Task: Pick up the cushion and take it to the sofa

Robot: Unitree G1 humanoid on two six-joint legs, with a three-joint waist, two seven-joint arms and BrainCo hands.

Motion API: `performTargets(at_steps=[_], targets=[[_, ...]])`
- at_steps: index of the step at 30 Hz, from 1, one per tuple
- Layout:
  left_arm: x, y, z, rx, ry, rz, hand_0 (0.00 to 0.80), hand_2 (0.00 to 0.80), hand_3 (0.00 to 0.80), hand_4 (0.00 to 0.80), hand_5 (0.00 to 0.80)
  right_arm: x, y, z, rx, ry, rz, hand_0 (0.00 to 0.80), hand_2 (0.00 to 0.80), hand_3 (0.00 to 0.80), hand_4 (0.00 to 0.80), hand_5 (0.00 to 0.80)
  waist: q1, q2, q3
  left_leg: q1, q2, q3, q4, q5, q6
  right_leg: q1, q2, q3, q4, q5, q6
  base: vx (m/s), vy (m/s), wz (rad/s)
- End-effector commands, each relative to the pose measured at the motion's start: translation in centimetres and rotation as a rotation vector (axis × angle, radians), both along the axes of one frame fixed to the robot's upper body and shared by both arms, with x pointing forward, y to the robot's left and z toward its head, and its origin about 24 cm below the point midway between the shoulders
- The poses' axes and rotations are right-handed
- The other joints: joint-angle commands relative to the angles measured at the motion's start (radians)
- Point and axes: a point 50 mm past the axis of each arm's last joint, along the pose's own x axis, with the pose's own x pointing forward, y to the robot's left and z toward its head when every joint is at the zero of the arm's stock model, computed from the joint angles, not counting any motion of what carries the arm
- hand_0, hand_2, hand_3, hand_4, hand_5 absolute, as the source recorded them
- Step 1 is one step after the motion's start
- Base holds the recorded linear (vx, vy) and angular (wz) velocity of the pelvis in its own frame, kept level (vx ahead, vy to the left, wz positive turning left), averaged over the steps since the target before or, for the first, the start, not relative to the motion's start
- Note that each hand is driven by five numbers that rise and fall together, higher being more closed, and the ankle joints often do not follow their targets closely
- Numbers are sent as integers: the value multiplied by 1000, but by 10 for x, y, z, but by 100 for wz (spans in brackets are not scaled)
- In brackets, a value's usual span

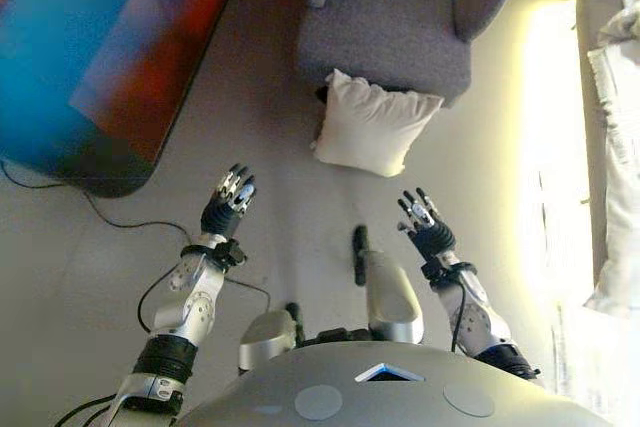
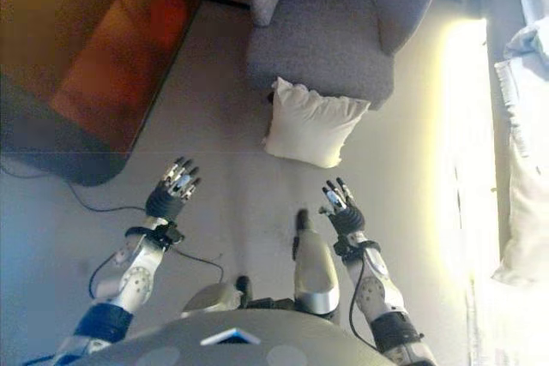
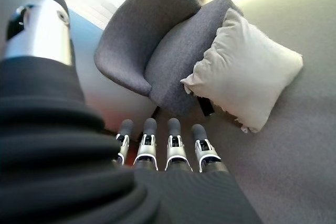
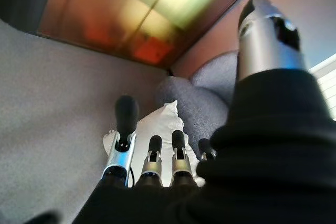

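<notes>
A cream cushion [image 1: 373, 125] stands on the grey carpet, leaning against the front of a grey armchair [image 1: 400, 17]. It also shows in the left wrist view [image 3: 247, 74] and the right wrist view [image 4: 157, 121]. My left hand [image 1: 228, 202] is open, held above the floor to the left of the cushion and short of it. My right hand [image 1: 425, 224] is open, held below the cushion's right side and apart from it. Both hands are empty.
A dark red-brown cabinet [image 2: 94, 49] stands at the left. A black cable [image 1: 120, 222] runs over the carpet by the left arm. White cloth [image 1: 620, 147] hangs along the right edge beside a bright strip of floor [image 1: 550, 147].
</notes>
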Motion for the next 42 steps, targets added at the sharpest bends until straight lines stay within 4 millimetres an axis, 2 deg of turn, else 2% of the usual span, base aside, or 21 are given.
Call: performTargets(at_steps=[1, 2, 3, 4, 5, 7, 8, 11, 13, 16, 18, 23, 28, 32, 34, 36, 38, 39, 40, 41, 42], targets=[[-2, -1, 26, -20, -126, 21, 0, 0, 0, 0, 0, 7, 3, 14, -18, -76, 94, 0, 0, 0, 0, 0, -27, 44, -107, 85, 107, 82, 233, 261, -79, 39, 45, 10, -81, 154, -35, 457, -205, 32], [-1, -1, 27, -30, -131, 34, 0, 0, 0, 0, 0, 7, 3, 15, -22, -80, 106, 0, 0, 0, 0, 0, -29, 44, -116, 73, 120, 88, 302, 307, -94, 56, 59, 18, -71, 132, -56, 495, -244, 8], [1, -3, 29, -44, -140, 53, 0, 0, 0, 0, 0, 10, 3, 16, -26, -87, 122, 0, 0, 0, 0, 0, -23, 39, -123, 36, 128, 89, 450, 356, -110, 90, 77, 23, -70, 105, -88, 488, -251, -26], [5, -6, 31, -53, -151, 62, 0, 0, 0, 0, 0, 12, 3, 16, -31, -94, 130, 0, 0, 0, 0, 0, -15, 24, -126, -25, 124, 86, 584, 385, -111, 126, 83, 31, -75, 83, -116, 476, -241, -52], [8, -8, 33, -58, -161, 63, 0, 0, 0, 0, 0, 14, 2, 17, -36, -100, 132, 0, 0, 0, 0, 0, -7, 11, -125, -87, 127, 88, 673, 386, -104, 154, 87, 39, -78, 66, -135, 437, -192, -76], [16, -14, 37, -66, -181, 56, 0, 0, 0, 0, 0, 20, 1, 18, -40, -117, 126, 0, 0, 0, 0, 0, 21, -12, -109, -248, 132, 98, 768, 341, -68, 226, 98, 68, -85, 31, -154, 373, -82, -82], [18, -15, 39, -64, -185, 57, 0, 0, 0, 0, 0, 21, 2, 19, -37, -121, 125, 0, 0, 0, 0, 0, 33, -16, -100, -295, 126, 97, 761, 331, -55, 250, 102, 81, -85, 17, -155, 317, 34, -59], [21, -11, 44, -64, -204, 64, 0, 0, 0, 0, 0, 22, 2, 21, -39, -129, 127, 0, 0, 0, 0, 0, 70, -12, -74, -384, 127, 97, 461, 343, -20, 309, 119, 129, -75, -42, -140, 314, 161, -42], [21, -6, 48, -60, -216, 62, 0, 0, 0, 0, 0, 17, -2, 22, -37, -130, 112, 0, 0, 0, 0, 0, 92, 7, -63, -383, 141, 68, 235, 366, -32, 336, 128, 155, -73, -74, -114, 341, 229, -57], [18, -2, 50, -53, -221, 69, 0, 0, 0, 0, 0, 13, -4, 23, -28, -131, 98, 0, 0, 0, 0, 0, 129, 30, -55, -387, 152, -3, 42, 400, -77, 383, 121, 183, -60, -125, -81, 345, 160, -57], [13, 4, 47, -43, -209, 108, 0, 0, 0, 0, 0, 13, -3, 21, -24, -121, 109, 0, 0, 0, 0, 0, 143, 36, -57, -369, 161, -39, 23, 366, -91, 396, 88, 183, -33, -151, -61, 281, 93, -60], [7, 23, 45, -30, -202, 189, 0, 0, 0, 0, 0, 11, 1, 22, -8, -125, 161, 0, 0, 0, 0, 0, 138, 56, -67, -300, 191, 53, 0, 332, -101, 372, 37, 101, 11, -165, -43, 163, 50, -95], [3, 28, 42, -35, -201, 214, 0, 0, 0, 0, 0, 12, 3, 20, -14, -104, 158, 0, 0, 0, 0, 0, 140, 56, -70, -313, 189, 41, 43, 314, -108, 370, 49, 117, -14, -163, -62, 101, -18, -19], [-4, 27, 40, -44, -200, 210, 0, 0, 0, 0, 0, 11, 4, 20, -21, -89, 182, 0, 0, 0, 0, 0, 153, 51, -50, -379, 188, -5, 187, 357, -116, 376, 74, 124, -16, -169, -96, 97, -24, 6], [-3, 25, 39, -56, -193, 191, 0, 0, 0, 0, 0, 11, 3, 18, -29, -75, 164, 0, 0, 0, 0, 0, 160, 63, -43, -398, 185, 36, 160, 368, -111, 381, 85, 92, -3, -179, -97, 119, 72, -2], [1, 23, 40, -75, -207, 161, 0, 0, 0, 0, 0, 12, 5, 18, -18, -91, 154, 0, 0, 0, 0, 0, 169, 87, -42, -401, 174, 130, 30, 383, -103, 390, 92, 37, 13, -203, -90, 159, 146, 38], [5, 21, 41, -83, -223, 133, 0, 0, 0, 0, 0, 13, 5, 19, -20, -108, 143, 0, 0, 0, 0, 0, 178, 103, -43, -438, 178, 198, 4, 448, -110, 424, 93, -7, 16, -228, -88, 184, 134, 49], [9, 19, 43, -85, -236, 108, 0, 0, 0, 0, 0, 16, 7, 20, -20, -122, 135, 0, 0, 0, 0, 0, 187, 104, -46, -460, 180, 224, 10, 448, -102, 441, 87, -27, 27, -247, -87, 177, 118, 47], [11, 17, 44, -89, -244, 97, 0, 0, 0, 0, 0, 18, 8, 21, -21, -131, 130, 0, 0, 0, 0, 0, 192, 103, -49, -467, 177, 230, 14, 434, -92, 448, 81, -34, 38, -258, -85, 203, 136, 49], [13, 17, 45, -81, -244, 90, 0, 0, 0, 0, 0, 20, 11, 20, -25, -124, 114, 0, 0, 0, 0, 0, 200, 97, -59, -468, 149, 224, 26, 395, -65, 457, 60, -35, 78, -263, -72, 201, 144, 27], [14, 17, 47, -61, -248, 80, 0, 0, 0, 0, 0, 22, 14, 21, -20, -128, 102, 0, 0, 0, 0, 0, 205, 87, -69, -459, 121, 229, 27, 372, -39, 461, 33, -36, 135, -214, -48, 208, 182, 7]])
